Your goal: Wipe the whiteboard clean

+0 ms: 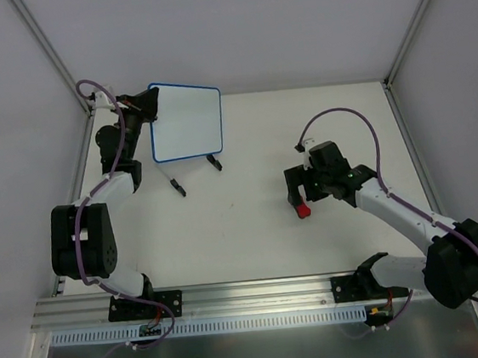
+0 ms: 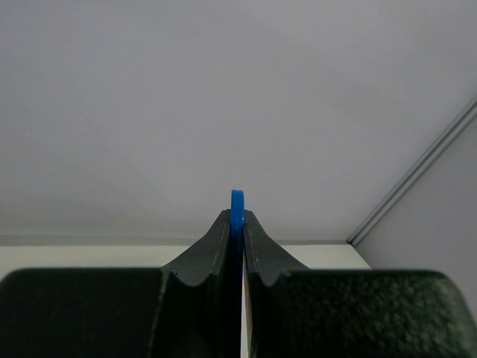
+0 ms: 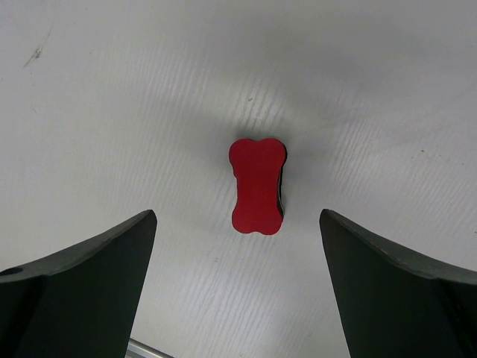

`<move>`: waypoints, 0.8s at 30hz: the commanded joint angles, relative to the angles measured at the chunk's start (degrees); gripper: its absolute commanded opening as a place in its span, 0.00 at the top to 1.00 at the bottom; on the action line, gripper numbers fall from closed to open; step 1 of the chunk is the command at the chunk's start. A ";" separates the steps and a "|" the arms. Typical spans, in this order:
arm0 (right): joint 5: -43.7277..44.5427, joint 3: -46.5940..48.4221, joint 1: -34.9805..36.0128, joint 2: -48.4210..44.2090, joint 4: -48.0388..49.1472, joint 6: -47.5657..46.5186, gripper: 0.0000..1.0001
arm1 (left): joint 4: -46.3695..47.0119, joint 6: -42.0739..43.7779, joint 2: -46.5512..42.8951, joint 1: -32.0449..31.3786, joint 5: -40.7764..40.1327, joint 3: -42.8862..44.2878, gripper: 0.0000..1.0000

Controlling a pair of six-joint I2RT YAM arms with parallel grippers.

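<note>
The whiteboard (image 1: 186, 120) is a white panel with a thin blue rim, standing at the back left. Its two black clip feet (image 1: 177, 188) show below its lower edge. My left gripper (image 1: 147, 106) is shut on the board's upper left edge. In the left wrist view the blue rim (image 2: 237, 198) pokes up between the closed left gripper (image 2: 237, 216). The red bone-shaped eraser (image 1: 303, 211) lies flat on the table at centre right. My right gripper (image 1: 300, 195) hovers over it, open. In the right wrist view the eraser (image 3: 257, 186) lies between and just beyond the spread right gripper (image 3: 237, 216), untouched.
White enclosure walls with metal corner posts (image 1: 45, 45) stand close behind and beside the board. An aluminium rail (image 1: 251, 293) runs along the near edge, where both arm bases are bolted. A purple cable (image 1: 361, 123) loops above the right arm.
</note>
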 commanded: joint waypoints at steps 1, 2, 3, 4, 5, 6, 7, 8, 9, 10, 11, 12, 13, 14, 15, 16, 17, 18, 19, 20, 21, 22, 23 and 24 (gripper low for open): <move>-1.32 3.04 -0.28 0.29 -0.37 -1.46 0.04 | 15.10 -2.06 -0.96 0.99 2.41 -1.09 1.00; -1.93 3.39 -0.28 0.46 -0.37 -1.81 0.04 | 15.19 -1.62 -1.14 1.07 2.41 -1.53 1.00; -2.20 3.66 -0.28 0.73 -0.37 -1.90 0.04 | 14.93 -1.53 -1.31 1.25 2.76 -1.97 1.00; -2.37 3.83 -0.28 0.82 -0.29 -2.25 0.04 | 14.84 -1.44 -1.40 1.42 3.03 -2.67 1.00; -2.72 3.84 -0.28 0.73 -0.37 -2.43 0.04 | 15.19 -1.35 -1.32 1.60 3.29 -3.03 1.00; -2.64 4.01 -0.28 0.90 -0.29 -2.52 0.04 | 15.63 -1.35 -1.31 1.69 3.55 -3.46 1.00; -2.55 4.10 -0.28 0.99 -0.46 -2.52 0.04 | 15.89 -1.09 -1.23 1.78 3.99 -4.25 1.00; -2.73 4.19 -0.28 0.99 -0.38 -2.69 0.04 | 15.72 -0.74 -1.40 1.86 4.00 -4.69 1.00; -2.81 4.10 -0.28 0.99 -0.37 -2.70 0.04 | 15.81 0.05 -1.40 1.87 4.08 -5.13 1.00; -3.16 4.01 -0.28 0.73 -0.46 -2.70 0.04 | 15.98 0.32 -1.40 1.95 4.17 -6.01 1.00; -3.51 3.92 -0.36 0.73 -0.46 -2.61 0.04 | 16.59 0.41 -1.05 2.04 4.26 -6.37 1.00; -3.61 3.92 -0.28 0.64 -0.46 -2.61 0.04 | 16.86 0.41 -0.88 2.13 4.69 -6.72 1.00; -3.61 3.84 -0.36 0.55 -0.46 -2.70 0.04 | 17.21 0.32 -0.61 2.13 5.13 -7.33 1.00; -3.69 3.84 -0.45 0.55 -0.46 -2.70 0.04 | 17.56 0.23 -0.35 2.13 5.66 -7.68 1.00; -3.78 3.75 -0.28 0.47 -0.72 -2.87 0.04 | 18.35 0.14 -0.26 2.13 6.01 -8.21 1.00; -3.78 3.57 -0.28 0.46 -0.73 -2.96 0.04 | 18.62 0.23 -0.26 2.13 6.37 -9.17 1.00; -3.87 3.48 -0.28 0.38 -0.73 -2.87 0.04 | 18.62 0.41 -0.26 2.13 7.33 -9.53 1.00; -3.96 3.40 -0.36 0.29 -0.64 -2.87 0.04 | 18.27 1.45 -0.26 3.35 7.94 -9.97 1.00; -4.04 3.13 -0.28 0.20 -0.73 -2.79 0.04 | 17.66 2.07 -0.35 3.53 8.82 -10.49 1.00; -4.22 3.13 -0.28 0.20 -0.73 -2.61 0.04 | 16.87 3.56 -0.17 3.80 10.74 -10.59 1.00; -4.40 3.04 -0.28 0.20 -0.64 -2.52 0.04 | 16.08 4.27 -0.09 3.89 11.72 -10.76 1.00; -4.75 3.04 -0.28 0.11 -0.73 -2.35 0.04 | 15.20 4.88 0.18 4.41 12.69 -11.20 1.00; -5.27 2.87 -0.28 0.03 -0.64 -2.26 0.04 | 15.19 5.50 0.88 4.68 13.48 -11.46 1.00; -5.36 2.78 -0.28 -0.24 -0.64 -2.17 0.04 | 15.28 6.37 1.23 4.94 15.14 -11.99 1.00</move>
